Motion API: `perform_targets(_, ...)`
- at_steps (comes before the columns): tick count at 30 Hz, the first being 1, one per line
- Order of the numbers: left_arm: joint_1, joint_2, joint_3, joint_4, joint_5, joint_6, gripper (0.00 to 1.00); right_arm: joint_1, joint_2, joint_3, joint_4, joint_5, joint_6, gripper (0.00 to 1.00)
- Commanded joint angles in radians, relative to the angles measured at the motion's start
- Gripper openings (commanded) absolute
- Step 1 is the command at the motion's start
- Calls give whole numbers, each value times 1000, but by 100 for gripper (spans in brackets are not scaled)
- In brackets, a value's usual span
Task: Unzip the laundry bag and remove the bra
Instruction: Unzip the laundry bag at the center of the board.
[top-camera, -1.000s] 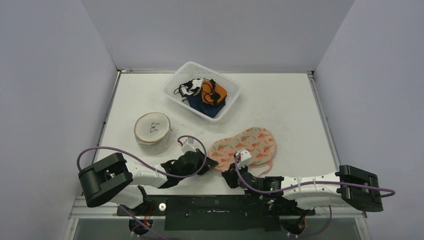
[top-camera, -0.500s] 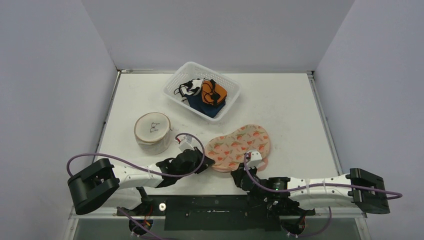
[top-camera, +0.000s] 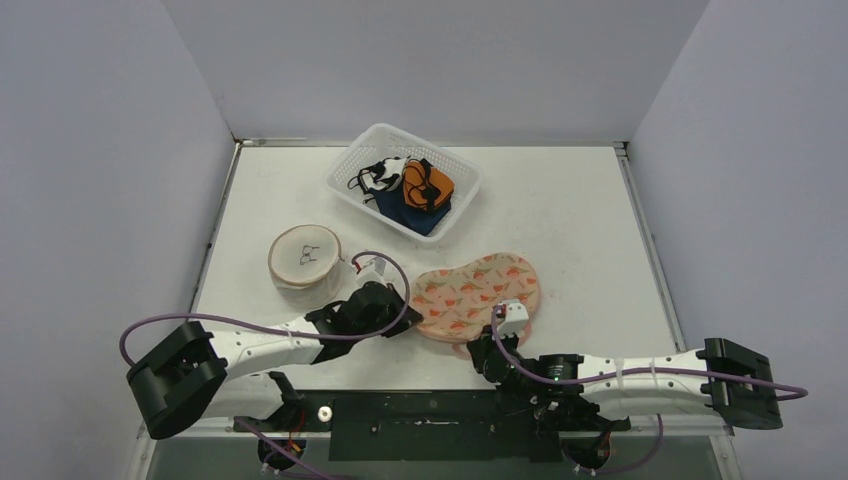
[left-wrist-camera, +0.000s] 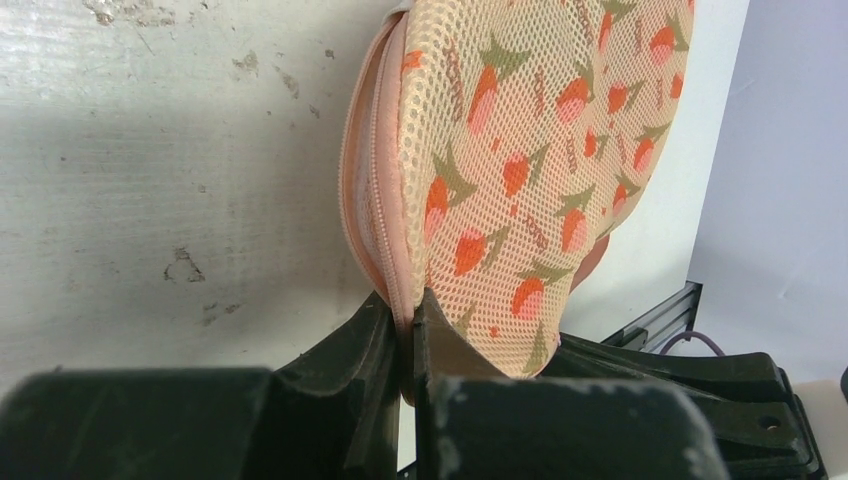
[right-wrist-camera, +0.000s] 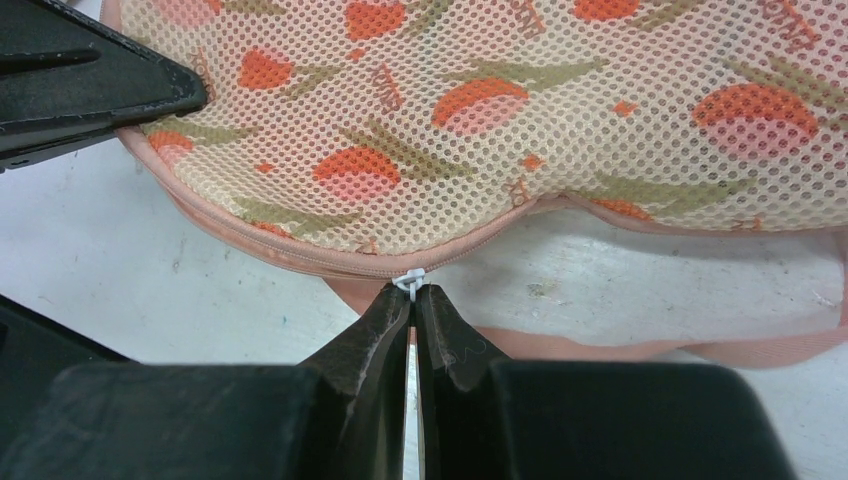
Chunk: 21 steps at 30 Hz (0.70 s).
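One laundry bag (top-camera: 478, 295) lies near the front edge of the table (top-camera: 600, 220), between the two arms. It is judged to be light, soft mesh that will bunch and slide unless pinned, so the sound holds are its stiffer piped seam and the single small white zipper pull (right-wrist-camera: 410, 282). The left gripper (left-wrist-camera: 405, 318) is clenched on the seam at the bag's left end, and the right gripper (right-wrist-camera: 412, 300) is pinched on the zipper pull. No bra is visible; also counted are one white basket (top-camera: 345, 180) of garments and one round pouch (top-camera: 305, 262).
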Motion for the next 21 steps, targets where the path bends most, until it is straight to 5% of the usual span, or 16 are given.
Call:
perform_targets(1, 24, -41, 47, -74, -13, 77, 4, 0, 0, -13, 33, 33, -43, 5)
perform_targets(6, 20, -71, 40, -84, 24, 66, 55, 1, 28, -14, 118, -6, -83, 5)
perform_targets(9, 0, -104, 21, -104, 27, 32, 75, 3, 50, -6, 157, -23, -96, 5)
perform_targets(13, -48, -171, -9, -171, 10, -28, 86, 4, 81, 7, 202, -48, -111, 5)
perform_targets(21, -247, -259, -42, -191, -77, -205, 89, 13, 187, 47, 329, -120, -168, 5)
